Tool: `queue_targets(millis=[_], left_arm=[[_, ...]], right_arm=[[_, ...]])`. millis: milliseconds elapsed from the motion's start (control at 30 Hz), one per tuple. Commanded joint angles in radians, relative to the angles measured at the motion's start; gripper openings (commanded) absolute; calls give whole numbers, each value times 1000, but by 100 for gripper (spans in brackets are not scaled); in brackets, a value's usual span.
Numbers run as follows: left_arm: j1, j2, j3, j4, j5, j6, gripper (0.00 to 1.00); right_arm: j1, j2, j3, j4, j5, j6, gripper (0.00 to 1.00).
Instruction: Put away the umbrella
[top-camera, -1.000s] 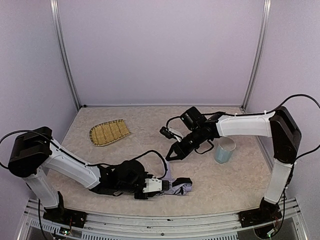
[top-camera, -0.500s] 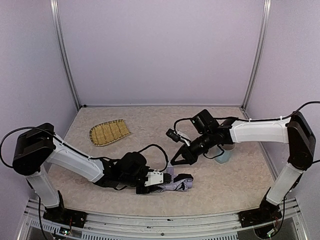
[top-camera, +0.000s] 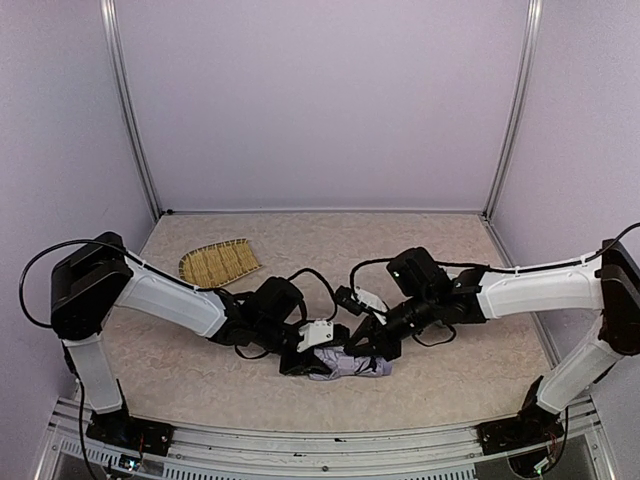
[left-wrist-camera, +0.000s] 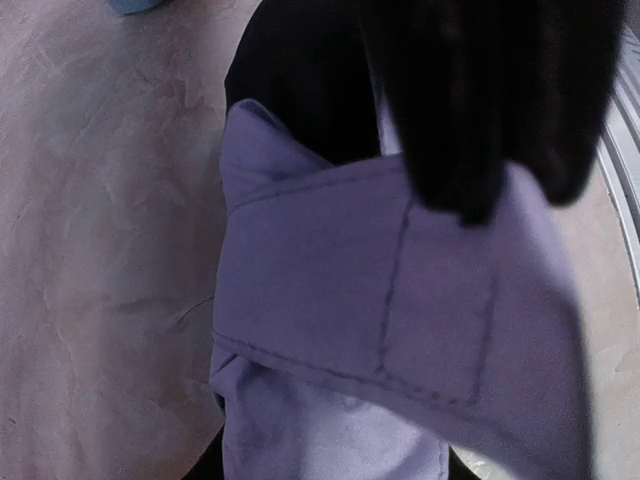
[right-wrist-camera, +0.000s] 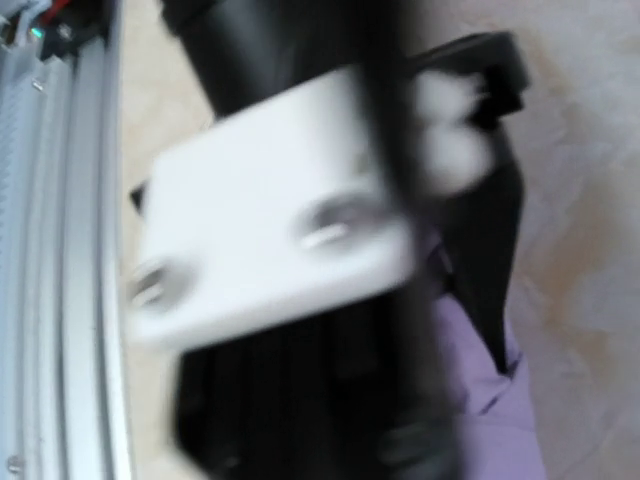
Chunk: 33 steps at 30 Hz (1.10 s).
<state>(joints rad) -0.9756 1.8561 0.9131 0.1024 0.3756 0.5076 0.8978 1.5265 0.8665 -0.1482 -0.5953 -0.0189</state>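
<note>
— Where's the umbrella (top-camera: 352, 365)?
— Lower centre of the top view: bundled lavender fabric, black lining. My left gripper (top-camera: 318, 352) clamps it; my right gripper (top-camera: 372, 343), jaws together, is just beside.

Overhead rear view; wrist close-ups sharing umbrella (left-wrist-camera: 330, 300)

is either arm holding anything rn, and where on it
The left gripper grips the umbrella by its bunched lavender canopy; the right gripper is shut close by it, holding the end of its strap.
</note>
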Motion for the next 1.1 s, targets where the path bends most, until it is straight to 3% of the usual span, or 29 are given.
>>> queue_targets(millis=[0,167,300,600,767,967,1067], left_arm=[[75,82,12,-186,27,-93,0],[113,108,57,-230,85,-112,0],[129,145,105,-274,96,-124,0],[144,156,136,-302,106,-124,0],[144,154,139,-309,110,-120,0],[143,156,144,-319,118,-111,0],[141,144,141,-320,118,-108,0]], right_arm=[[85,-86,-14,24,15,-85,0],[187,-95,-21,-54,167,-190,0],[277,-16,36,-168,281,-278,0],[356,120,70,-381,502,-358,0],[363,150,55,-397,608,-361,0],[372,192,45,-398,682,-341,21],[376,173,48,-405,686,-325,25]])
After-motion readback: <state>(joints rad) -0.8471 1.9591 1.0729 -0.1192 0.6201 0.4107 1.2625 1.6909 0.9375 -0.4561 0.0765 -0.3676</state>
